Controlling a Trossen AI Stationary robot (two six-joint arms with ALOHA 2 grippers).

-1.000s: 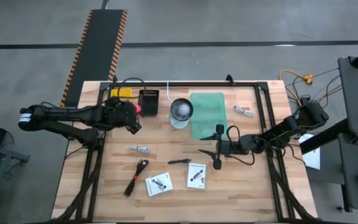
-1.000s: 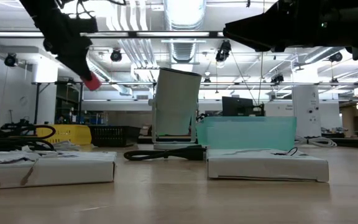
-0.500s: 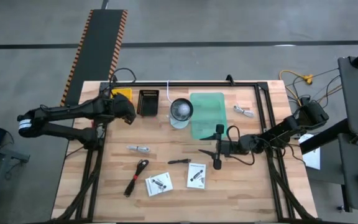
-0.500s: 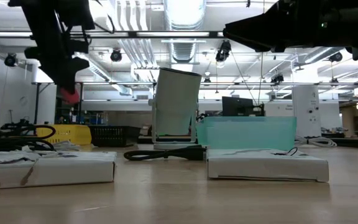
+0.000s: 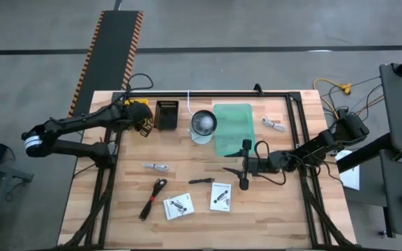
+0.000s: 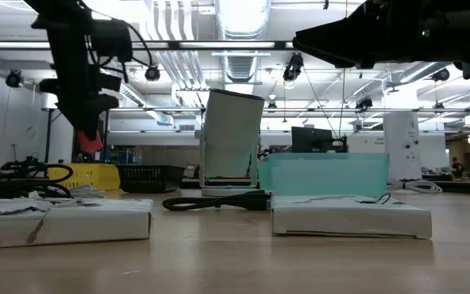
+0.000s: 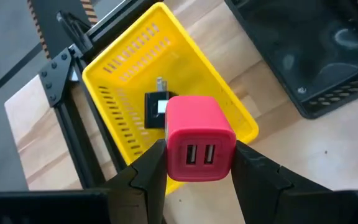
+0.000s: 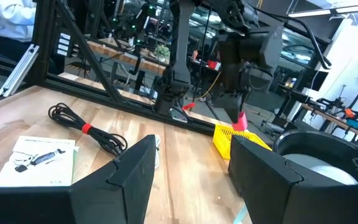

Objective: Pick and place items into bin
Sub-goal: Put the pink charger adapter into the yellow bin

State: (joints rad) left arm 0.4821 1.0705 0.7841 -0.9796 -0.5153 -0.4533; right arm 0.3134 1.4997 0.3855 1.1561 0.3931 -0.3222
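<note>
The left gripper (image 7: 199, 163) is hanging above the yellow bin (image 7: 129, 74) at the table's far left corner, its fingers (image 7: 146, 171) clamping a red two-port USB charger (image 7: 199, 146) squarely between them, ports facing the wrist camera. A small black item (image 7: 155, 107), possibly another plug, is lying inside the bin. The right gripper (image 5: 246, 167) is waiting mid-table beside the green tray (image 5: 232, 125), fingers (image 8: 124, 171) apart and holding nothing, while two white packets (image 5: 179, 206) and a black cable (image 5: 153, 196) are lying on the near boards.

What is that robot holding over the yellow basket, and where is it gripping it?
The left claw pinches a red USB charger block by its two sides, port end toward the wrist. The right claw holds nothing.
</note>
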